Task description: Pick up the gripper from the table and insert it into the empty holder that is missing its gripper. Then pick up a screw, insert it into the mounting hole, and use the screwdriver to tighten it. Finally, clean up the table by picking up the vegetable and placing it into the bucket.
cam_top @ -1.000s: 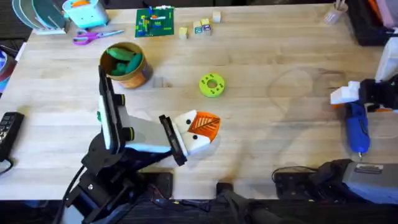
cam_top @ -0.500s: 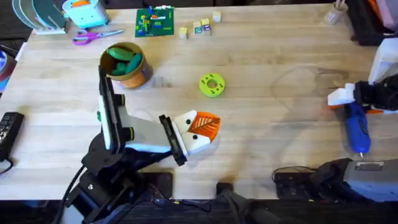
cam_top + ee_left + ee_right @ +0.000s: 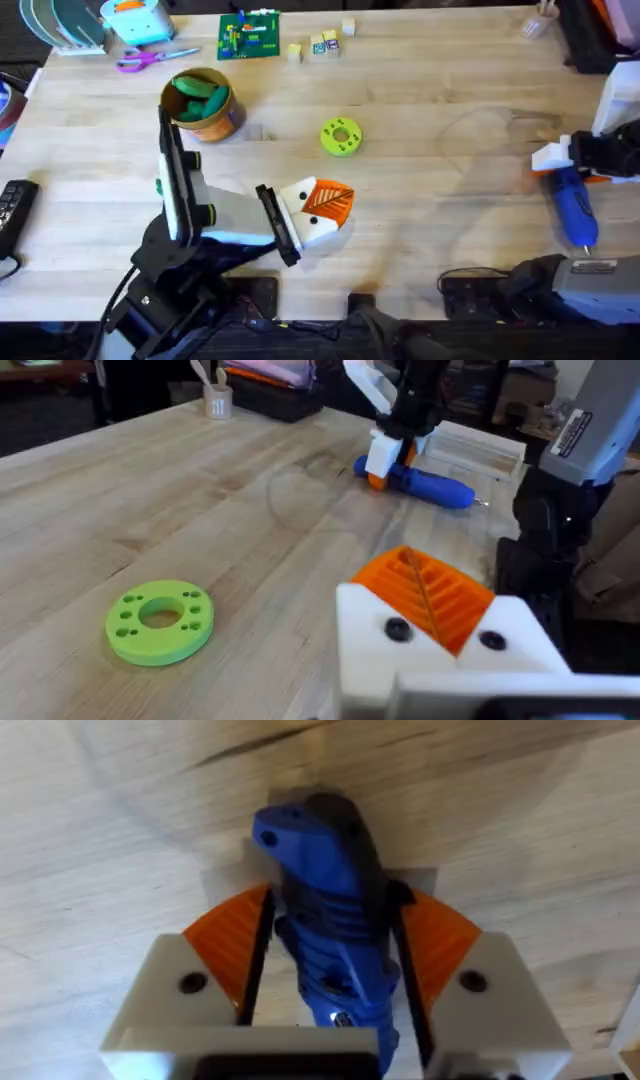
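Your right gripper clamps screwdriver at table's 3 o'clock edge; left gripper rests centre, jaws together.

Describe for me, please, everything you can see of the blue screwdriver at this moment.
The screwdriver is a stubby bright blue tool of smooth plastic with a darker ribbed grip band and a thin metal bit at one end. It lies on its side on the wooden table, at the right, near the right arm's base. The right gripper straddles its body, with an orange ribbed pad on each side, seemingly against the grip.
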`<state>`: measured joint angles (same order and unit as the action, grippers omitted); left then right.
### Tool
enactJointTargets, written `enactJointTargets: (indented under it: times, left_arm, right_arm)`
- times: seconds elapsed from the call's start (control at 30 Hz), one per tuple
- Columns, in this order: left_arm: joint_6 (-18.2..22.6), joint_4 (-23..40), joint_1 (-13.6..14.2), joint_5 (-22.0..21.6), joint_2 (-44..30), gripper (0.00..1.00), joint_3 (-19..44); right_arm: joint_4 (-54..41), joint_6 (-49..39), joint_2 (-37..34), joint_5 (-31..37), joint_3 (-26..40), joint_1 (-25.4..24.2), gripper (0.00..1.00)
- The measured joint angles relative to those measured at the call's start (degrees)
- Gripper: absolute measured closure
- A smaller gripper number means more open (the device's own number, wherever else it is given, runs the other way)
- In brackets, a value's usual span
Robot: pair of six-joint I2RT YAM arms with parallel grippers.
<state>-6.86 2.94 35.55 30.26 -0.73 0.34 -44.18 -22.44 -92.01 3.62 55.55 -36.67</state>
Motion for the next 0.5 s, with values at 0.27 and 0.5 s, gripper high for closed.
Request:
enactJointTargets:
  times: [0.27, 0.5]
  left_arm:
    - [-0.01, 0.00, 0.00, 0.00, 0.00, 0.995, 0.00]
    - [0.00, 0.00, 0.00, 0.00, 0.00, 0.995, 0.00]
  right_arm:
    - [-0.09, 0.08, 0.00, 0.02, 0.00, 0.00, 0.344]
    - [0.03, -0.12, 0.00, 0.13, 0.00, 0.00, 0.581]
